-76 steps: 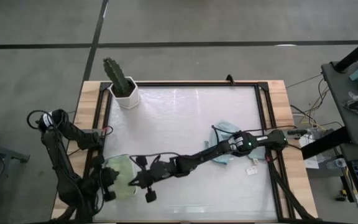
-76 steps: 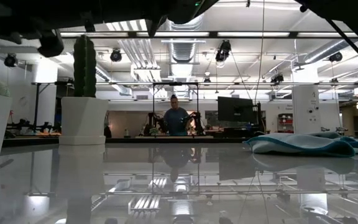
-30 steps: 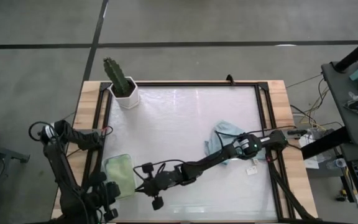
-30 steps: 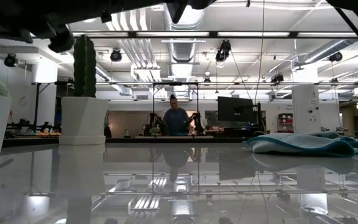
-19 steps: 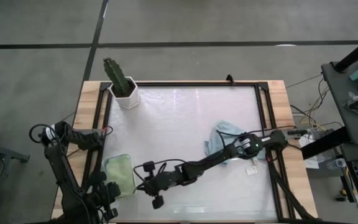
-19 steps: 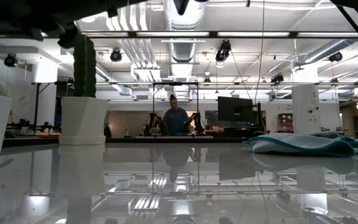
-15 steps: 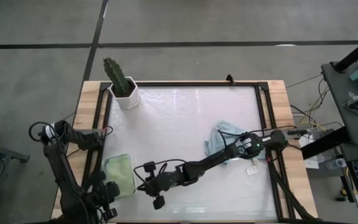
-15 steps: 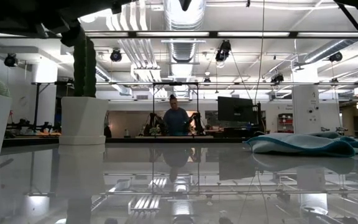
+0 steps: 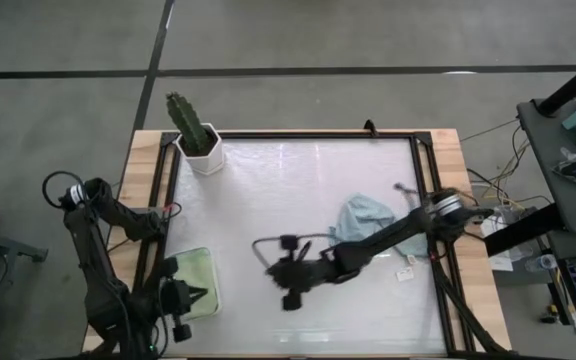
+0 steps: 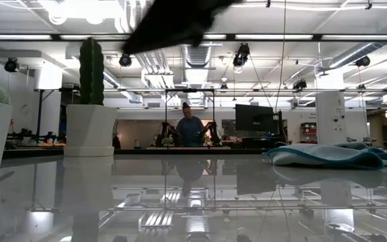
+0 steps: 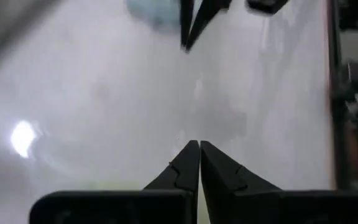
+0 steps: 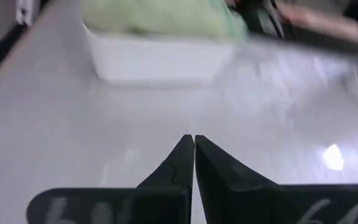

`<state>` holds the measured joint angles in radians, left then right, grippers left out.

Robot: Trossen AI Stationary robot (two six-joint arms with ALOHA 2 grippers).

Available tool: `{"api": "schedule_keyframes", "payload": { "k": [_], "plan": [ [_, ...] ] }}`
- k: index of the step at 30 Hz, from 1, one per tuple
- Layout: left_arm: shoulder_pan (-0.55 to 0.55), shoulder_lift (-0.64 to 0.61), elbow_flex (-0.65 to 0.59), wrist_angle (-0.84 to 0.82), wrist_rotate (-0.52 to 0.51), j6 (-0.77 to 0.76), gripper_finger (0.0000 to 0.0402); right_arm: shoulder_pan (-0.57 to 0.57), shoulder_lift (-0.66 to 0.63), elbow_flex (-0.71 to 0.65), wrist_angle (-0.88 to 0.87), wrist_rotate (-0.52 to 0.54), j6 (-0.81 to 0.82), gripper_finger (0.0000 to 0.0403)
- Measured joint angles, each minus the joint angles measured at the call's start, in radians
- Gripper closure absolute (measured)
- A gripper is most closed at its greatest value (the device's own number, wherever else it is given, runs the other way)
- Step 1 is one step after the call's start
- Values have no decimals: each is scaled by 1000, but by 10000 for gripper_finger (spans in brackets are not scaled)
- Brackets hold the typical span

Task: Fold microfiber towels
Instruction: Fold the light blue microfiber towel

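The white table (image 9: 288, 190) is lying inside its dark frame, with wooden strips showing along both sides. The right arm is stretching across it from the right edge toward the middle, and the right gripper (image 9: 265, 246) is hanging over bare tabletop near the front centre — its two dark fingers (image 12: 180, 158) are pressing tip to tip with nothing between them. The left arm is sitting folded at the front left corner, and the left gripper (image 9: 204, 294) is poised at the tray's edge, its fingers (image 11: 190, 163) likewise pinching together on nothing.

A cactus in a white pot (image 9: 196, 131) is standing at the far left corner of the table. A white tray (image 12: 157, 59) is resting at the front left, and a sage green towel (image 9: 196, 276) is lying folded inside it, filling it. A pale blue towel (image 9: 366, 213) is lying crumpled on the right half of the table, just beside the right arm's forearm; in the low view a teal edge (image 10: 321, 158) is showing along it. A small white tag (image 9: 405, 273) is lying near the table's right frame — just in front of that heap.
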<state>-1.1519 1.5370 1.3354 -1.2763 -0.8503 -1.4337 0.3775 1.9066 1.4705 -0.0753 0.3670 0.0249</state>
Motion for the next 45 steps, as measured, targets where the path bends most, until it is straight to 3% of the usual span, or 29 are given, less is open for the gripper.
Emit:
{"api": "schedule_keyframes", "payload": {
  "k": [4, 10, 19, 26, 31, 38, 45],
  "plan": [
    [59, -1, -1, 49, -155, 228, 402, -5, -147, -132, -154, 0, 197, 394],
    [202, -1, -14, 192, -178, 495, 402, -10, -313, -267, -395, 0, 465, 385],
    [392, 0, -74, 567, 63, 974, 402, -40, -424, -476, -545, -8, 728, 295],
    [469, 0, -169, 895, 106, 1276, 402, -77, -421, -589, -536, -9, 781, 229],
    [518, 0, -192, 982, 110, 1343, 402, -84, -421, -610, -474, -10, 746, 206],
    [566, 1, -197, 987, 111, 1338, 402, -96, -412, -621, -302, -7, 689, 204],
    [574, 1, -197, 1016, 111, 1337, 402, -122, -332, -625, -278, 1, 717, 204]
  ]
}}
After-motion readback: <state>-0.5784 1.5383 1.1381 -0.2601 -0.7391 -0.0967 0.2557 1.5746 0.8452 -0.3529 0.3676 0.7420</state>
